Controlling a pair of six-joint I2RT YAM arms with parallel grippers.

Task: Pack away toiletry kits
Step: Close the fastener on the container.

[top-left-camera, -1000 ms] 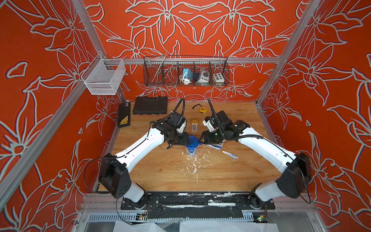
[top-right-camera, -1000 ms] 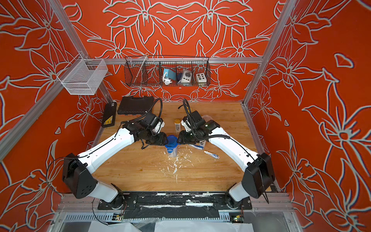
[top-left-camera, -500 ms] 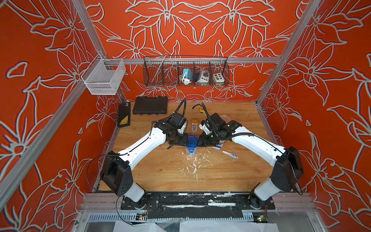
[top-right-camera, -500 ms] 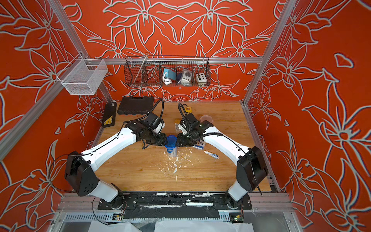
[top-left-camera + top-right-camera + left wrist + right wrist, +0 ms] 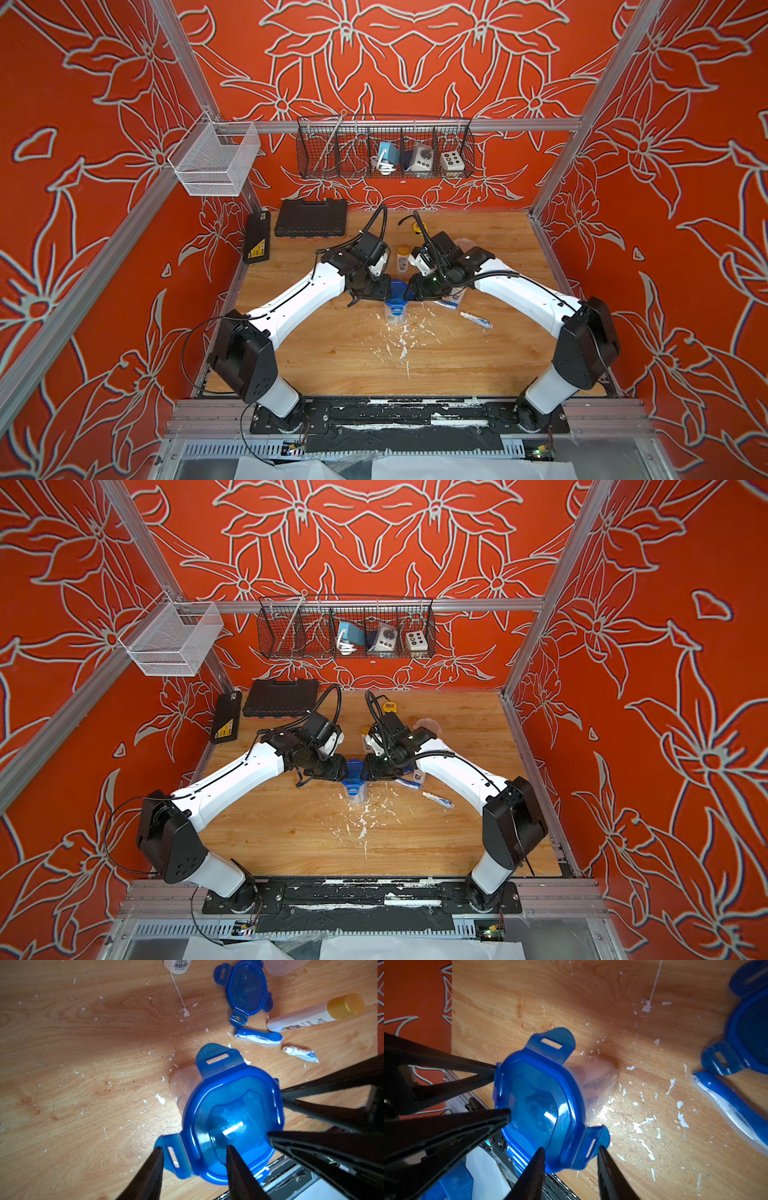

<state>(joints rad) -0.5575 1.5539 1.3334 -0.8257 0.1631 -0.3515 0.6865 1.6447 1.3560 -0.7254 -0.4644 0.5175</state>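
One glossy blue slotted-tab lid (image 5: 230, 1113) caps a clear tapered plastic tub (image 5: 593, 1082).

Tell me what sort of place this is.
Probably a purpose-built robot data-collection cell, not a home: an aluminium-profile frame with orange floral-print wall panels, two white-and-black robot arms mounted at a paint-flecked wooden tabletop, and a black wire basket hung on that frame.

A tub (image 5: 394, 316) stands at the middle of the table (image 5: 332, 353) with its lid (image 5: 398, 287) on it. The left gripper (image 5: 193, 1147) is at the tub's left, the right gripper (image 5: 571, 1148) at its right. Behind the tub stands a bottle (image 5: 402, 258), a tape measure (image 5: 417, 226) farther behind. Right of the tub lie a toothbrush (image 5: 447, 304), then a small tube (image 5: 476, 320). A tool case (image 5: 311, 217) lies far behind it, leftward.
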